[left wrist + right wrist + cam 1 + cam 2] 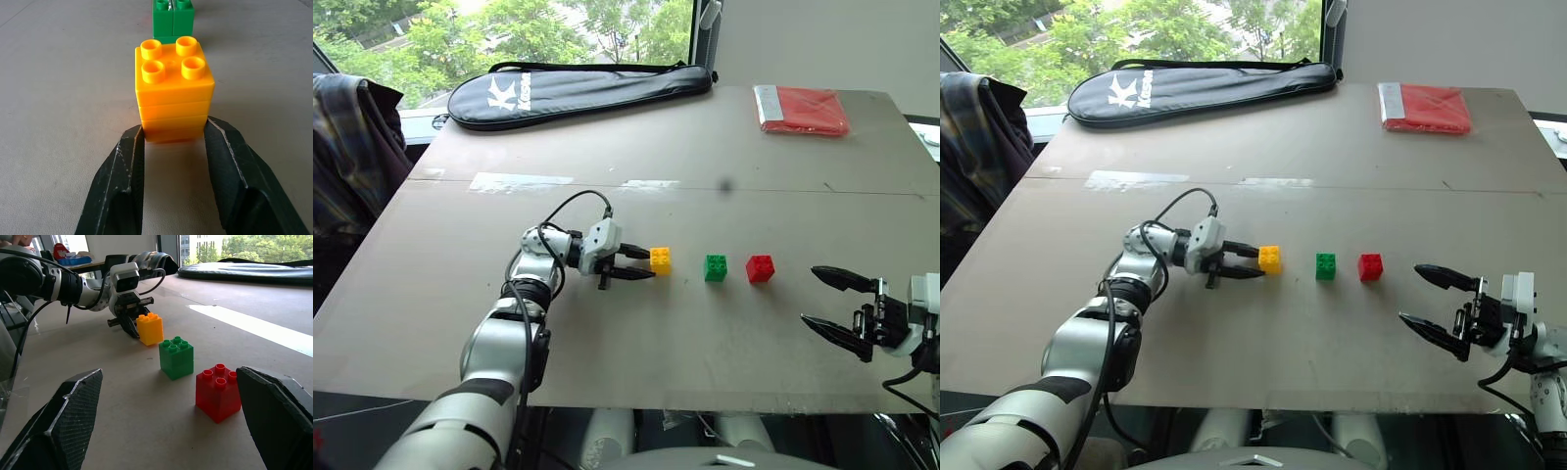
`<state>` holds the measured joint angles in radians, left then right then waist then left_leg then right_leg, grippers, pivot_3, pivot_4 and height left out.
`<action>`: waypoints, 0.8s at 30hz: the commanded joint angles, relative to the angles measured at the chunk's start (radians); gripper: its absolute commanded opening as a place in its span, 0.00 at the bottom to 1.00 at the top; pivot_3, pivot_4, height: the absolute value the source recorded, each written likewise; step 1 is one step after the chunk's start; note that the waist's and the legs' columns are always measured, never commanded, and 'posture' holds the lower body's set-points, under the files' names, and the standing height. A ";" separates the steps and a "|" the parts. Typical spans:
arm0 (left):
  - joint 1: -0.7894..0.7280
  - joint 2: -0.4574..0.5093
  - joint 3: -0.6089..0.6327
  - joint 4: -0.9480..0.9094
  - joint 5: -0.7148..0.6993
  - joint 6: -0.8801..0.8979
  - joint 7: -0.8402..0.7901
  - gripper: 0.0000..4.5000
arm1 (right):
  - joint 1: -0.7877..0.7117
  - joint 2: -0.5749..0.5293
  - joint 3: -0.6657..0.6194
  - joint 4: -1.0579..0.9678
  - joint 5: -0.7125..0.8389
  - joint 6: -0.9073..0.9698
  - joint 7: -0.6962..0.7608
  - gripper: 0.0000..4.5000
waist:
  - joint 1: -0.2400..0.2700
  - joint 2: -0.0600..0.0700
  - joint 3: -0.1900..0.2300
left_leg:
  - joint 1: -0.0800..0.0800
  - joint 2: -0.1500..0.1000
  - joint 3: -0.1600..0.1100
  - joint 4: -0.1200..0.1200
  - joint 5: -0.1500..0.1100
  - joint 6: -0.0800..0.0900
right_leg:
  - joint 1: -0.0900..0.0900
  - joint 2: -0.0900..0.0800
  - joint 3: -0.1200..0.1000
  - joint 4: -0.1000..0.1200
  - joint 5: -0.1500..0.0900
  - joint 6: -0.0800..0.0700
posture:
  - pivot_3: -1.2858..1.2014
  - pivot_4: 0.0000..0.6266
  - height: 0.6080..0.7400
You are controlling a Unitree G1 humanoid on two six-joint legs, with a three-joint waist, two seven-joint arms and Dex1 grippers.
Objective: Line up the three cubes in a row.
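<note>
Your work surface is a broad, matte grey-brown table (636,323), two boards meeting at a seam patched with clear tape. At its far edge lies a long black fabric racket bag (578,90) with white lettering, and in the far right corner a flat red packet (803,110); both sit well apart from the cubes. Draped plaid cloth (352,147) hangs off the table's left side.

Your left gripper (641,262) lies low over the table, its black fingers pinched narrowly on the near end of the yellow cube (173,90). Your right gripper (832,304) hovers with its fingers spread wide, holding nothing, near the red cube (760,268).

The glossy, studded plastic cubes stand in a row: yellow, green cube (716,267), red, with clear gaps between.
</note>
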<state>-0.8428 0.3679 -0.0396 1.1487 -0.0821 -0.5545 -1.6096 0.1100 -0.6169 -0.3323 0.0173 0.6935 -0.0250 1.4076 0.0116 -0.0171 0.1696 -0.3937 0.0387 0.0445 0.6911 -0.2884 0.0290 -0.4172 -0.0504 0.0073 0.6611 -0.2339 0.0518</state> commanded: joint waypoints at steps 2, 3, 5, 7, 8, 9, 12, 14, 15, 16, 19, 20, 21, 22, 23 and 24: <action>0.004 -0.004 -0.016 -0.010 -0.006 -0.017 -0.005 0.27 | 0.004 -0.014 -0.037 -0.035 0.016 -0.008 -0.004 1.00 | 0.000 0.000 0.000 | 0.000 0.000 0.000 0.000 0.000 0.000 | 0.000 0.000 0.000 0.000 0.000 0.000 | 0.52 0.24 0.76; 0.002 -0.003 -0.021 -0.006 0.000 -0.011 -0.005 0.27 | 0.005 -0.014 -0.037 -0.036 0.016 -0.008 -0.005 1.00 | 0.000 0.000 0.000 | 0.000 0.000 0.000 0.000 0.000 0.000 | 0.000 0.000 0.000 0.000 0.000 0.000 | 0.52 0.24 0.76; -0.001 0.003 -0.034 0.000 0.002 0.011 -0.005 0.50 | 0.006 -0.011 -0.037 -0.038 0.015 -0.011 -0.009 1.00 | 0.000 0.000 0.000 | 0.000 0.000 0.000 0.000 0.000 0.000 | 0.000 0.000 0.000 0.000 0.000 0.000 | 0.52 0.24 0.76; -0.002 0.007 -0.043 0.002 0.003 0.010 -0.005 0.68 | 0.004 -0.010 -0.036 -0.039 0.014 -0.012 -0.012 1.00 | 0.000 0.000 0.000 | 0.000 0.000 0.000 0.000 0.000 0.000 | 0.000 0.000 0.000 0.000 0.000 0.000 | 0.52 0.24 0.76; -0.002 0.009 -0.044 0.003 0.003 0.002 -0.005 0.79 | 0.003 -0.009 -0.035 -0.039 0.014 -0.012 -0.014 1.00 | 0.000 0.000 0.000 | 0.000 0.000 0.000 0.000 0.000 0.000 | 0.000 0.000 0.000 0.000 0.000 0.000 | 0.52 0.24 0.76; -0.002 0.010 -0.043 0.004 0.003 -0.005 -0.005 0.93 | 0.002 -0.009 -0.034 -0.038 0.014 -0.013 -0.015 1.00 | 0.000 0.000 0.000 | 0.000 0.000 0.000 0.000 0.000 0.000 | 0.000 0.000 0.000 0.000 0.000 0.000 | 0.52 0.24 0.76; -0.003 0.017 -0.035 0.011 0.015 -0.040 0.010 0.99 | -0.005 -0.008 -0.028 -0.034 0.012 -0.014 -0.017 1.00 | 0.000 0.000 0.000 | 0.000 0.000 0.000 0.000 0.000 0.000 | 0.000 0.000 0.000 0.000 0.000 0.000 | 0.52 0.24 0.76; -0.005 0.021 -0.028 0.018 0.021 -0.056 0.032 0.99 | -0.013 -0.007 -0.024 -0.029 0.010 -0.014 -0.018 1.00 | 0.000 0.000 0.000 | 0.000 0.000 0.000 0.000 0.000 0.000 | 0.000 0.000 0.000 0.000 0.000 0.000 | 0.52 0.24 0.76; -0.006 0.024 -0.024 0.020 0.021 -0.062 0.046 0.99 | -0.017 -0.007 -0.022 -0.026 0.009 -0.013 -0.017 1.00 | 0.000 0.000 0.000 | 0.000 0.000 0.000 0.000 0.000 0.000 | 0.000 0.000 0.000 0.001 0.000 0.000 | 0.52 0.24 0.76; -0.007 0.028 -0.016 0.021 0.015 -0.058 0.055 0.99 | -0.020 -0.007 -0.020 -0.024 0.008 -0.013 -0.017 1.00 | 0.000 0.000 0.000 | 0.001 0.000 0.000 0.000 0.000 0.000 | 0.000 0.000 0.000 0.001 0.000 0.000 | 0.52 0.24 0.76; 0.005 0.051 0.007 0.000 -0.013 -0.049 0.043 0.99 | -0.027 -0.006 -0.018 -0.018 0.007 -0.012 -0.014 1.00 | -0.002 0.000 0.000 | 0.001 0.000 0.000 0.001 0.000 0.000 | 0.000 0.000 0.000 0.001 0.000 0.000 | 0.52 0.24 0.76; 0.014 0.060 0.014 -0.015 -0.024 -0.042 0.029 0.99 | -0.029 -0.006 -0.017 -0.013 0.005 -0.012 -0.013 1.00 | -0.003 0.000 0.000 | 0.001 0.000 0.000 0.001 0.000 0.000 | 0.000 0.000 0.000 0.002 0.000 0.000 | 0.52 0.24 0.76; 0.034 0.072 0.023 -0.049 -0.042 -0.023 0.017 0.99 | -0.031 -0.005 -0.015 -0.004 0.000 -0.014 -0.013 1.00 | -0.005 0.000 0.000 | 0.001 0.000 0.000 0.001 0.000 0.000 | 0.000 0.000 0.000 0.002 0.000 0.000 | 0.52 0.24 0.76; 0.056 0.083 0.031 -0.088 -0.056 -0.001 0.012 0.99 | -0.033 -0.004 -0.014 0.004 -0.003 -0.017 -0.011 1.00 | -0.007 0.000 0.000 | 0.001 0.000 0.000 0.001 0.000 0.000 | 0.000 0.000 0.000 0.001 0.000 0.000 | 0.52 0.24 0.76; 0.080 0.094 0.036 -0.134 -0.071 0.025 0.012 0.99 | -0.033 -0.004 -0.014 0.011 -0.005 -0.020 -0.009 1.00 | -0.009 0.000 0.000 | 0.000 0.001 0.000 0.001 0.000 0.000 | 0.000 0.000 0.000 0.001 0.000 0.000 | 0.52 0.24 0.76; 0.119 0.108 0.042 -0.212 -0.088 0.077 0.030 0.99 | -0.033 -0.003 -0.016 0.020 -0.008 -0.022 -0.009 1.00 | -0.009 0.000 0.000 | 0.000 0.001 0.000 0.001 0.000 0.000 | 0.000 0.000 0.000 0.001 0.000 0.000 | 0.52 0.24 0.76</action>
<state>-0.7629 0.4546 -0.0186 1.0604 -0.1236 -0.5472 -1.5898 0.0834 -0.6164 -0.3304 0.0334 0.6833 -0.0292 1.3920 0.0025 -0.0169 0.1693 -0.3936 0.0396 0.0440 0.6918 -0.2884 0.0291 -0.4173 -0.0501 0.0070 0.6622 -0.2339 0.0517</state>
